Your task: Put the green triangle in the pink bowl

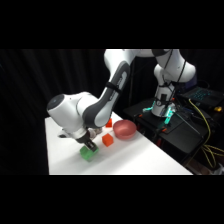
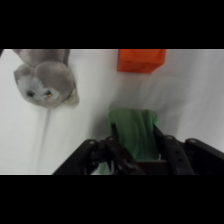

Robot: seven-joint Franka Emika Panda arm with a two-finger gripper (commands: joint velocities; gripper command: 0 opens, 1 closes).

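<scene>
In the wrist view the green triangle [image 2: 134, 129] lies on the white table between the two black fingers [image 2: 116, 141], which press against its left and right sides. My gripper [image 2: 137, 142] is shut on it. From the side, the gripper [image 1: 89, 147] reaches straight down onto the green triangle [image 1: 88, 154] near the table's front left, and the block is still low at the table surface. The pink bowl [image 1: 125, 129] stands farther back to the right, apart from the gripper and with nothing visible in it.
An orange-red cube [image 1: 107, 140] sits between the block and the bowl, and another [image 1: 109, 122] is behind it. In the wrist view one orange-red cube [image 2: 141, 60] lies just beyond the block, with a grey-white plush animal to its left. Black equipment with cables [image 1: 172, 127] stands off the table's right edge.
</scene>
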